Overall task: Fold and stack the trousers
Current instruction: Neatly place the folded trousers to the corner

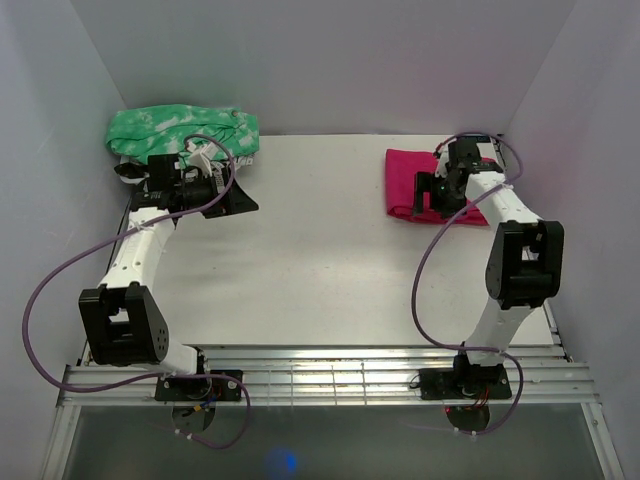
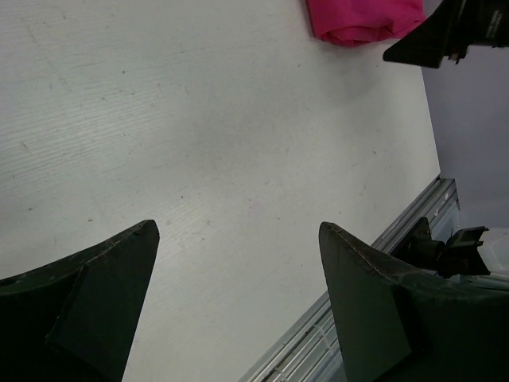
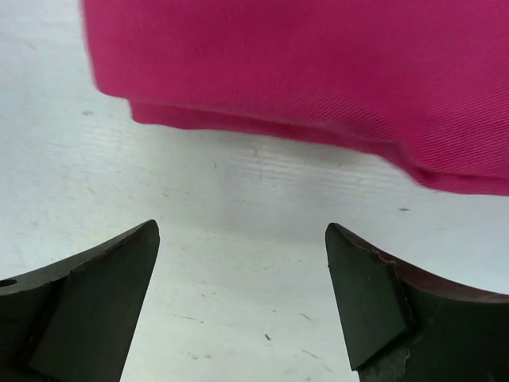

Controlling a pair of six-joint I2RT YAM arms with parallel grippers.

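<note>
The magenta-pink trousers [image 1: 408, 178] lie folded into a small flat bundle at the back right of the table. They fill the top of the right wrist view [image 3: 318, 72] and show at the top edge of the left wrist view [image 2: 362, 20]. My right gripper [image 1: 434, 196] hovers at the bundle's near left part. In its wrist view it [image 3: 242, 227] is open and empty over bare table just short of the folded edge. My left gripper [image 1: 238, 198] is at the back left, and in its wrist view it [image 2: 238, 227] is open and empty over bare table.
A green-and-white mottled garment [image 1: 182, 128] lies bunched in the back left corner, just behind my left wrist. White walls close in the back and both sides. A metal rail [image 1: 330, 375] runs along the near edge and also shows in the left wrist view [image 2: 374, 270].
</note>
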